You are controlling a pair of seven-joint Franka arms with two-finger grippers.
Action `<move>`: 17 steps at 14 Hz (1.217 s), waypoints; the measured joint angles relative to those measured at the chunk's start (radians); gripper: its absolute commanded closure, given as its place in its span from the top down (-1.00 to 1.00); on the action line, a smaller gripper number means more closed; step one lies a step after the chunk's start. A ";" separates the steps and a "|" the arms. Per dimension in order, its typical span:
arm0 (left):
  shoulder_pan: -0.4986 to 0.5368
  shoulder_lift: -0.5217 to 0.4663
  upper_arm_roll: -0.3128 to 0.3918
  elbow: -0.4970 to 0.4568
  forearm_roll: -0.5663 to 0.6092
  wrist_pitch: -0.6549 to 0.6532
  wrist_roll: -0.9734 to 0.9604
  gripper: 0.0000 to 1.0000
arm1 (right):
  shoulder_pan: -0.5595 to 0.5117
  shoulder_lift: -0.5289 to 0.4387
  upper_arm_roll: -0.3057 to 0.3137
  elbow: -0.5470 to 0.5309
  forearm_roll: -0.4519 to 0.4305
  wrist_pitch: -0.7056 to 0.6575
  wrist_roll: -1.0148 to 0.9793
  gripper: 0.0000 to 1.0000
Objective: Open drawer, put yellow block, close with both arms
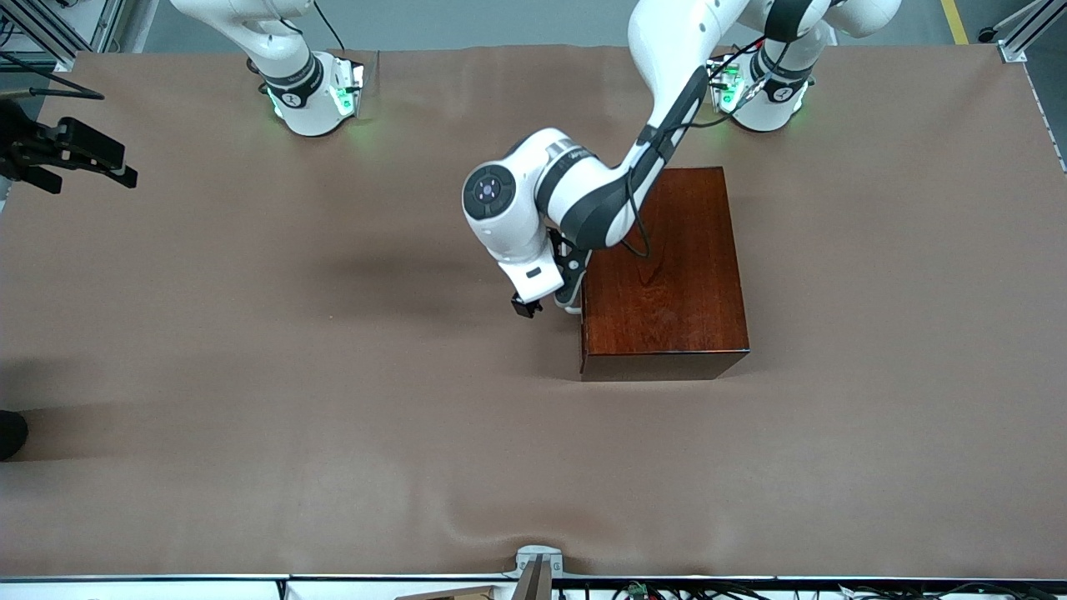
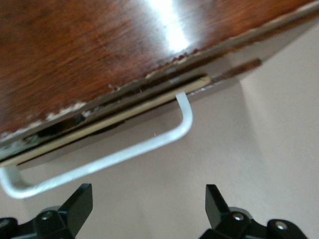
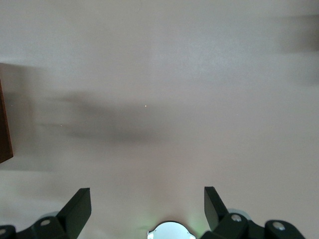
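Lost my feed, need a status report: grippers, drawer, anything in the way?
Left gripper open at the drawer's white handle, not gripping. Right gripper open, waiting over bare table. Drawer nearly shut. No yellow block seen.

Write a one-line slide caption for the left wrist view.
Open left gripper faces the white handle of the shut drawer in the wooden box.

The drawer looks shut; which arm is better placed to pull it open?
The left. Its end effector hangs open right by the drawer's white handle at the wooden box. The right end effector, also open, waits over bare table, away from the box.
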 measured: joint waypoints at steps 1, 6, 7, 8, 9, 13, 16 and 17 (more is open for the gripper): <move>-0.008 -0.031 -0.001 0.006 0.000 0.001 0.019 1.00 | 0.000 0.000 -0.001 0.000 0.000 0.000 0.000 1.00; 0.016 -0.292 0.011 0.014 0.001 -0.159 0.236 1.00 | 0.000 0.000 -0.004 -0.001 0.000 0.002 0.000 1.00; 0.043 -0.337 0.013 0.012 0.001 -0.207 0.304 1.00 | 0.000 0.000 -0.006 -0.002 0.000 0.004 0.000 1.00; 0.075 -0.377 0.013 0.009 0.001 -0.245 0.371 1.00 | 0.000 0.000 -0.008 -0.003 0.000 0.007 0.000 1.00; 0.110 -0.412 0.013 0.006 0.001 -0.275 0.443 1.00 | 0.000 0.000 -0.009 -0.005 0.000 0.010 0.000 1.00; 0.255 -0.521 0.012 -0.013 -0.008 -0.384 0.768 1.00 | 0.000 0.000 -0.012 -0.016 0.000 0.031 0.000 1.00; 0.361 -0.563 0.012 -0.035 -0.012 -0.440 1.032 1.00 | 0.000 0.000 -0.012 -0.017 0.000 0.031 0.000 1.00; 0.401 -0.571 0.012 -0.042 -0.012 -0.452 1.126 1.00 | 0.000 0.000 -0.012 -0.017 0.000 0.031 0.000 1.00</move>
